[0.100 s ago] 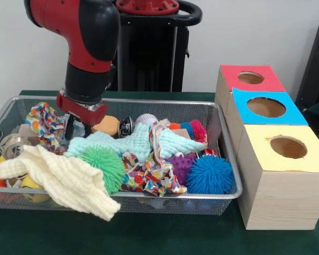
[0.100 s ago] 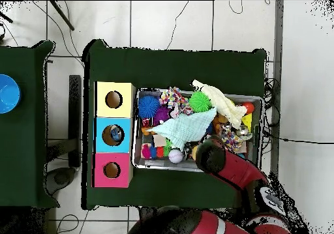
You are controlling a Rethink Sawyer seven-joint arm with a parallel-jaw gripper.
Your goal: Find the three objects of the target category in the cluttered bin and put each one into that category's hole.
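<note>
Three spiky balls are being shown in the front view, a green spiky ball (image 1: 102,166), a blue spiky ball (image 1: 209,175) and a purple spiky ball (image 1: 182,165), all lying along the near side of the wire bin (image 1: 225,159) on the bench (image 1: 149,236); these are judged the likeliest target set. Three holed boxes are being counted beside it: a red box (image 1: 250,78), a blue box (image 1: 266,108) and a yellow box (image 1: 287,151). The end effector (image 1: 77,125) is being held low at the bin's far left corner; it is parted, but whether anything is held cannot be told. The teal cloth (image 1: 133,142) or patterned cloth (image 1: 151,172) could be snagged and dragged up. In the overhead view, the same three boxes are being seen, and something small is lying inside the blue one.
</note>
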